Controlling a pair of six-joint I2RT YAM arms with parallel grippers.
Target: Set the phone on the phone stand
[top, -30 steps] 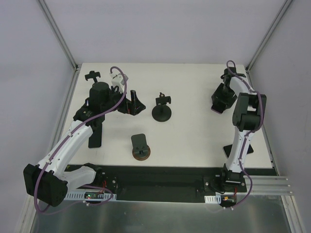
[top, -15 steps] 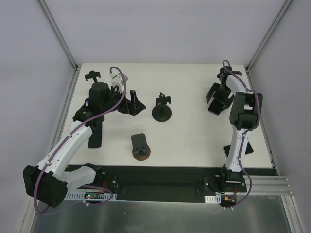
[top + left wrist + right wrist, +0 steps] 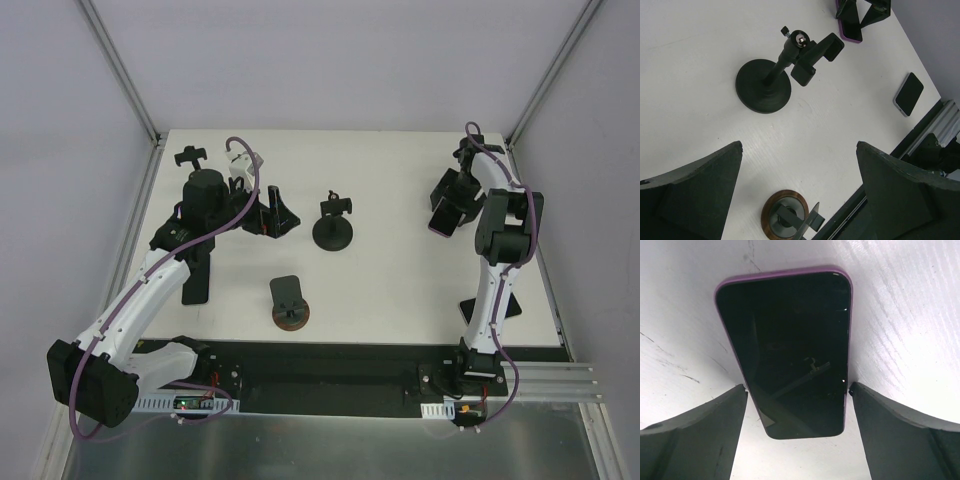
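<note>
Right wrist view. BOOTH: What's under you right now?

ME: The phone (image 3: 785, 340), in a purple case, glass up, lying flat on the white surface (image 3: 900, 300) toward its far right side. My right end effector (image 3: 797, 390) is spread wide, with one finger just beside each long edge near one end of the phone. I can't tell whether either finger touches the case. Nothing is pinched.

BOOTH: How do you reckon it'll handle?

ME: A stiff slab of moderate weight, I'd judge. The glossy glass would be slippery, and it could crack if dropped. So I'd take it across the width, on the purple side rails, where the case should give better grip than the screen. It lies flat, so my fingers would need to get right down against the surface to catch those thin edges. That's a slim purchase, and it calls for a square, even squeeze.

BOOTH: And where's it headed?

ME: From the top view there are two candidates mid-surface, both well apart from the phone. One is the clamp stand (image 3: 333, 225) on its round black base. The other is the cradle stand (image 3: 290, 305) on a brown disc, nearer my bases. I can't say which is meant. My left end effector (image 3: 799, 145) hangs with its fingers spread and nothing between them, its camera looking down on both stands. A second phone (image 3: 908, 93) lies by the near right edge.
</note>
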